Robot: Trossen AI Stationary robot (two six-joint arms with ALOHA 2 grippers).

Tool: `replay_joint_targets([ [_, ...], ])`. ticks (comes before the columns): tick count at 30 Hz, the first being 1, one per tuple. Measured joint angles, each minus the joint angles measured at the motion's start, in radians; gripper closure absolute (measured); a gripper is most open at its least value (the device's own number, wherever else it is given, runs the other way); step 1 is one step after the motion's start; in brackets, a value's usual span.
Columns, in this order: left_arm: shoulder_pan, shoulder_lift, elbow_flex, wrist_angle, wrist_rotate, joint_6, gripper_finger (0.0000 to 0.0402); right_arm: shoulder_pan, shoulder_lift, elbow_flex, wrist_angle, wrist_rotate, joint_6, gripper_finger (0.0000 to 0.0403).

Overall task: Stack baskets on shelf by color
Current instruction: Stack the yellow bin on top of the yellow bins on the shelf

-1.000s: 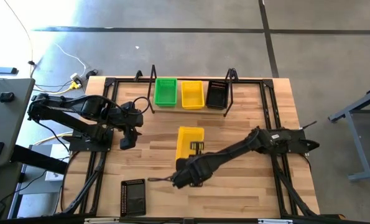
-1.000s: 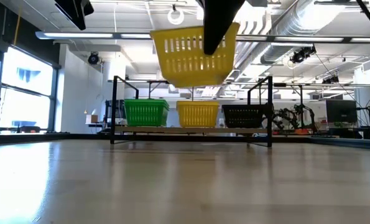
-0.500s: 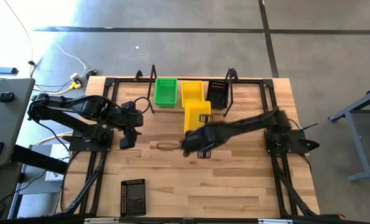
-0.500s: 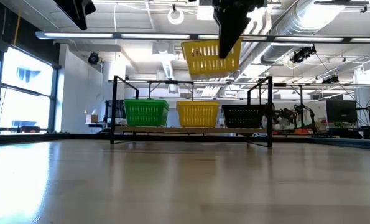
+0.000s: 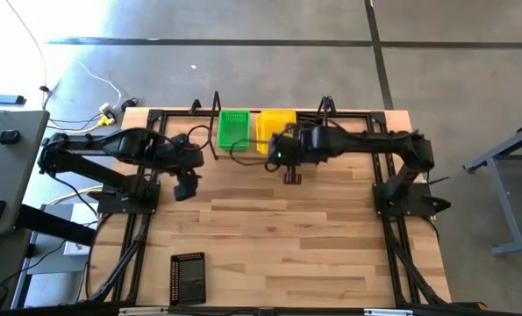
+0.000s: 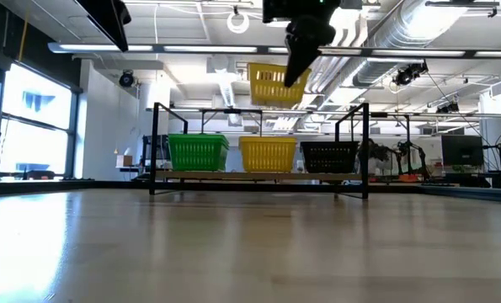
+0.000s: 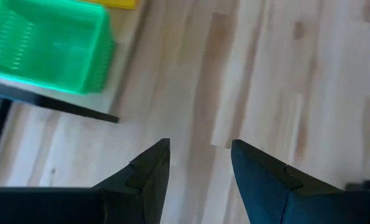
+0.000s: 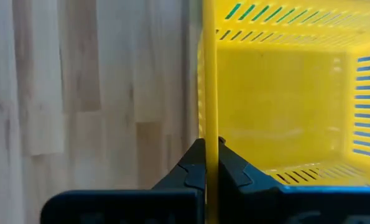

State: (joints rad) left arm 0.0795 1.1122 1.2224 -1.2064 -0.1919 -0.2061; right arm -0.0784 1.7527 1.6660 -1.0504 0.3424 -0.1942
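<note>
The shelf (image 6: 233, 176) stands at the table's far edge with a green basket (image 6: 197, 152), a yellow basket (image 6: 267, 154) and a black basket (image 6: 329, 156) side by side on its plank. Above the middle one hangs a second yellow basket (image 6: 271, 84), with my right gripper (image 8: 209, 149) shut on it. In the high view this basket (image 5: 275, 125) covers the one below, and the arm hides part of the black basket (image 5: 309, 118). My left gripper (image 7: 200, 149) is open above bare table, near the green basket (image 7: 48, 43). My right gripper pinches one upright wall of the yellow basket (image 8: 209, 124) at its rim, one finger inside the basket and one outside. The fingers slant down from the table's right. The basket is lifted clear, its open side up, above the yellow basket on the shelf.
A black basket (image 5: 188, 277) lies on the table near the front edge, at the left. The shelf's black upright loops (image 5: 325, 107) rise at both ends. Bare wooden tabletop (image 5: 287, 246) lies between the shelf and the near edge.
My right gripper has carried the yellow basket from the middle of the table toward the far edge and upward, ending above the shelf's middle place. It has stayed shut on the basket, which has kept its open side up.
</note>
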Motion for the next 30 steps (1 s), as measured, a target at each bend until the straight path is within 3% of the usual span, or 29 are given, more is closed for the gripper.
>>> replay_joint_targets([
  [10, 0.082, 0.0, 0.0, 0.0, -0.014, -0.001, 0.0241, -0.149, 0.011, 0.001, 0.084, -0.112, -0.167, 0.0403],
  [30, 0.17, 0.0, 0.0, 0.006, -0.024, -0.027, 0.0241, -0.177, 0.142, 0.001, 0.108, -0.122, -0.231, 0.0403],
])
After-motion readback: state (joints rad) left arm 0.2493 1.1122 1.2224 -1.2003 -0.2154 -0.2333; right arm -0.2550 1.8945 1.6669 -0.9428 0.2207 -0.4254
